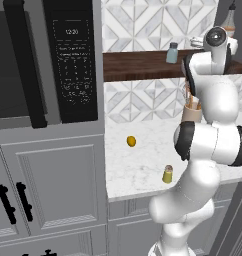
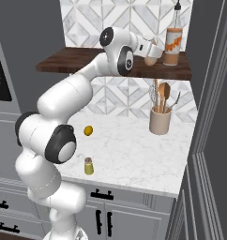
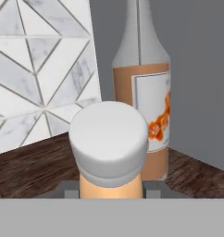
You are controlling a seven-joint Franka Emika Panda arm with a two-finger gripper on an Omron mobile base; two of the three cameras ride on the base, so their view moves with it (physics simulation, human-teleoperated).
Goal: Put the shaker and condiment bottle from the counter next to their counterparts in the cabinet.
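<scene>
Left base view: the shaker [image 1: 167, 174] stands on the bench [image 1: 143, 165], untouched. Right base view: the end effector [image 2: 151, 58] sits at the cabinet [image 2: 87, 63] beside the tall bottle [image 2: 173, 40]. Hand view: the end effector grips the condiment bottle [image 3: 109, 143]. Risk: advancing farther could knock the tall bottle over.

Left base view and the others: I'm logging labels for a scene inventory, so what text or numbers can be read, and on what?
"12:20", roughly: clock display on the microwave's control panel; small, so uncertain.
Keypad markings below it: too small to read.
Tall bottle's label: orange and white graphic, no legible words.
Nothing else carries text.
</scene>
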